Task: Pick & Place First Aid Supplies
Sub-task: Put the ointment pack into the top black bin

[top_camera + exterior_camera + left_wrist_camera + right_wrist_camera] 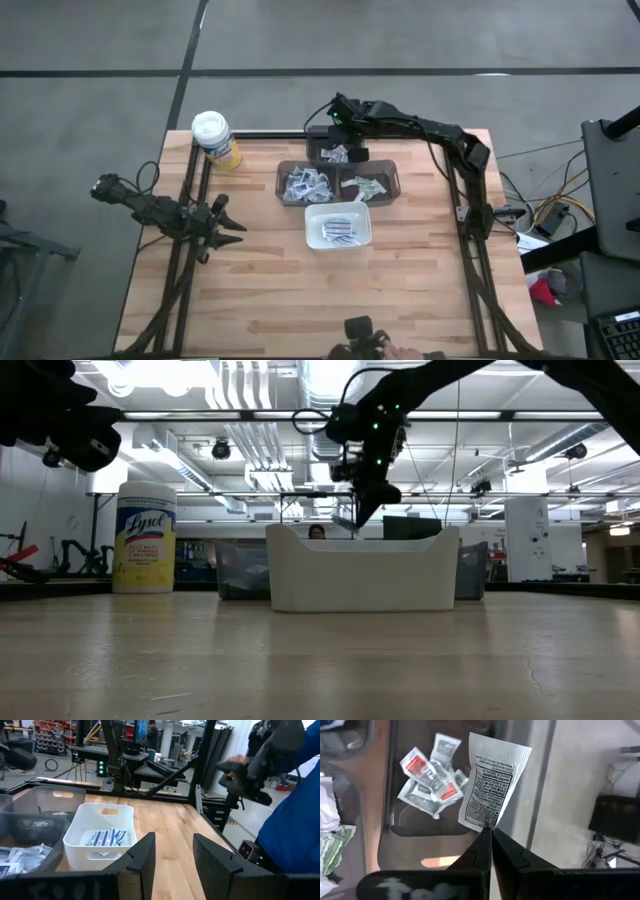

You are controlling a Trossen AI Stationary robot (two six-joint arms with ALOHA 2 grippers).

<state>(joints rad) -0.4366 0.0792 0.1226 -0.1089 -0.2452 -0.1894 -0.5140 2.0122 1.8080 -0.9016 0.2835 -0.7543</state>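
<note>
My right gripper (490, 831) is shut on a white packet with black print (492, 782), one of the first aid supplies, held over the far dark bin (335, 150). Several red-and-white packets (432, 780) lie on that bin's floor. More packets fill two grey bins (305, 183) (370, 185), and blue-printed ones lie in the white tray (338, 227). My left gripper (172, 865) waits open near the table's left edge (222, 218), level, nothing between its fingers. My right gripper pinches the white packet by a bottom corner (485, 822) between its two fingertips. The fingers slant down from the table's right and far side. The packet sticks out flat beyond the fingertips, lifted clear above the far bin.
A yellow canister with a white lid (215, 140) stands at the far left corner. Bare wood lies in front of the white tray. A person in blue (295, 795) stands beyond the table's near edge, seen in the left wrist view.
</note>
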